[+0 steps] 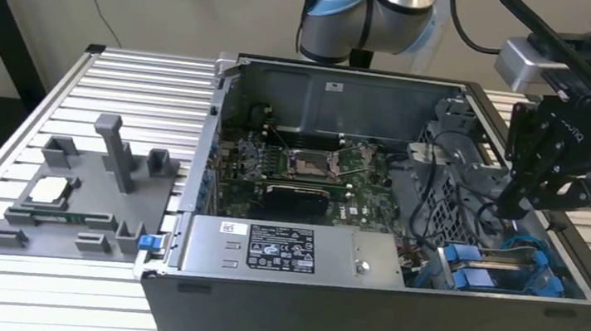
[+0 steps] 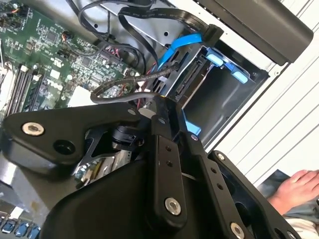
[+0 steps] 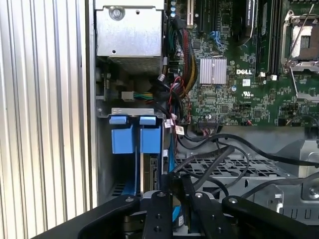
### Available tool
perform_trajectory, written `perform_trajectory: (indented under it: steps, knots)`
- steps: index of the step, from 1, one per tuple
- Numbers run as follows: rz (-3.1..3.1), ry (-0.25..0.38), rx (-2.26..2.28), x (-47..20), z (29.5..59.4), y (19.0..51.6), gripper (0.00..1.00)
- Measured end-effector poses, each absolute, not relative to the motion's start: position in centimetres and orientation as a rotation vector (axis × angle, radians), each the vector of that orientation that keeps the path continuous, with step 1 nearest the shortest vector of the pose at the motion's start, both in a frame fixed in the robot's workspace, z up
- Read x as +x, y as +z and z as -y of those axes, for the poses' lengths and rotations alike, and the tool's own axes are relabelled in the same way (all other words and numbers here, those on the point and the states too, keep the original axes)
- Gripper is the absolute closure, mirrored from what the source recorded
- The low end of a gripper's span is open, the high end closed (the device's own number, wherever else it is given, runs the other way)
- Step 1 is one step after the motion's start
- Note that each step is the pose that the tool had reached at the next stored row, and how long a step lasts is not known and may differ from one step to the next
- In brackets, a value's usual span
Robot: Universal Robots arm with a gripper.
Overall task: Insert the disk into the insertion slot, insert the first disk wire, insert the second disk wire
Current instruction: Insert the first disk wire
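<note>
A: Where do we find the gripper (image 1: 511, 208) at this moment?

B: In the exterior view we see it hanging inside the open computer case (image 1: 336, 103), at the exterior view's right. It is just above the insertion slot (image 1: 490, 271) with the bright blue tabs.

A: And where is the disk?

B: In the first wrist view we see the disk (image 3: 148, 174) standing on its edge inside the slot, below the two blue tabs (image 3: 149, 139). It lies just beside the fingertips, a little to one side of them. We cannot tell if they touch.

A: How do the fingers stand?

B: In the second wrist view the fingers (image 2: 164, 149) are drawn together, and the tips meet. A black wire (image 2: 119, 89) runs right up to the tips. We cannot tell whether it is pinched between them.

A: What more do we see near?

B: A blue flat cable (image 2: 182, 42) runs down beside the slot. The grey power-supply box (image 1: 285, 252) lies next to the slot, the motherboard (image 1: 307, 163) behind it. A person's hand (image 2: 299, 186) rests outside the case, by the slatted table (image 1: 126, 88).
</note>
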State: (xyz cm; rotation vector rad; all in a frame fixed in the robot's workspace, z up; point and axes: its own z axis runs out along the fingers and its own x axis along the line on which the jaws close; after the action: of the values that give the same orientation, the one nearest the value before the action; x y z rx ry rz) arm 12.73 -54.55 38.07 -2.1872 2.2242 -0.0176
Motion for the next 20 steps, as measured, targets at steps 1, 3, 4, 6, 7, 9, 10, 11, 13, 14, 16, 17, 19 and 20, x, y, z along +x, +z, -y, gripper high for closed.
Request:
perform_trajectory:
  steps: [1, 3, 4, 6, 7, 9, 10, 11, 13, 14, 16, 17, 19, 20]
  knots:
    - [-2.224, -0.018, -2.187, 12.8, 54.6, 38.1, 1.0]
    - [-2.224, -0.018, -2.187, 12.9, 54.6, 38.0, 1.0]
    - [-2.224, -0.017, -2.187, 12.9, 54.6, 38.0, 1.0]
    - [-2.224, -0.017, -2.187, 13.0, 54.7, 38.0, 1.0]
    - [-2.224, -0.017, -2.187, 13.1, 54.7, 37.9, 1.0]
    - [-2.224, -0.017, -2.187, 13.2, 54.8, 37.8, 1.0]
    - [-2.224, -0.017, -2.187, 13.3, 54.8, 37.8, 1.0]
    - [-2.224, -0.017, -2.187, 13.3, 54.9, 37.8, 1.0]
    - [-2.225, -0.017, -2.187, 13.5, 55.0, 37.7, 1.0]
    - [-2.225, -0.016, -2.188, 13.6, 55.1, 37.7, 1.0]
    - [-2.226, -0.014, -2.189, 13.8, 55.3, 37.6, 1.0]
    - [-2.227, -0.012, -2.189, 13.9, 55.5, 37.6, 1.0]
    - [-2.229, -0.009, -2.191, 14.1, 55.8, 37.5, 1.0]
    - [-2.229, -0.007, -2.192, 14.1, 55.9, 37.5, 1.0]
